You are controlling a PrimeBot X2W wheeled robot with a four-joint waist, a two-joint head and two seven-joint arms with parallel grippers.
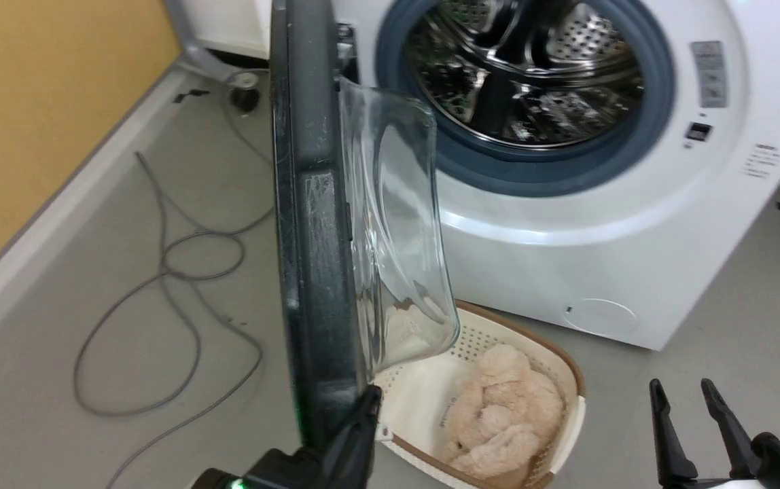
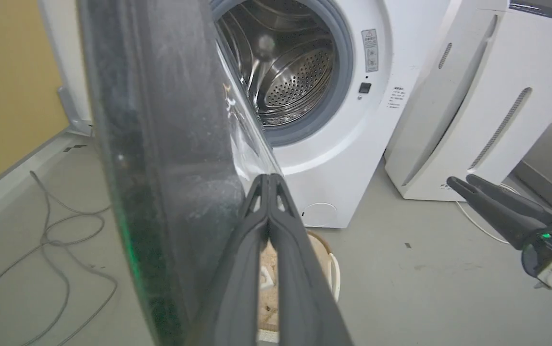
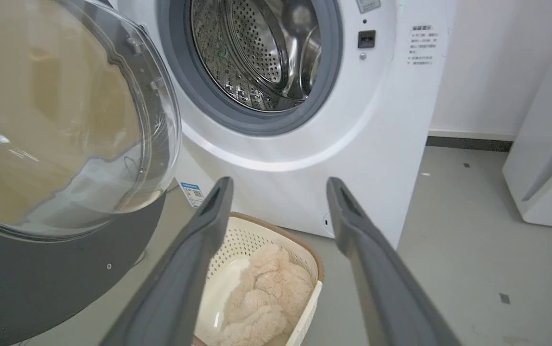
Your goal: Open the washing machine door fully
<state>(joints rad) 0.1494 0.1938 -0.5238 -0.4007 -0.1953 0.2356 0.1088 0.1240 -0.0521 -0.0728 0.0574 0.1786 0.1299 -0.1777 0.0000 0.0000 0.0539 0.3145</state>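
Note:
The white washing machine (image 1: 634, 258) stands ahead with its steel drum (image 1: 526, 68) exposed. Its black-rimmed door (image 1: 312, 238) is swung out roughly square to the front and seen edge-on, the clear glass bowl (image 1: 397, 231) bulging to the right. My left gripper (image 1: 371, 394) is shut, its fingertips against the inner side of the door's lower rim, just under the bowl; in the left wrist view the left gripper (image 2: 269, 178) lies beside the door (image 2: 160, 144). My right gripper (image 1: 680, 386) is open and apart from everything, low at the right, with nothing between its fingers (image 3: 199, 230).
A cream basket (image 1: 566, 380) holding a fluffy beige cloth (image 1: 499, 401) sits on the floor under the door and in front of the machine. Grey cables (image 1: 179, 272) loop on the floor left of the door, by a yellow wall (image 1: 37, 102). Another white appliance (image 2: 473, 96) stands right of the machine.

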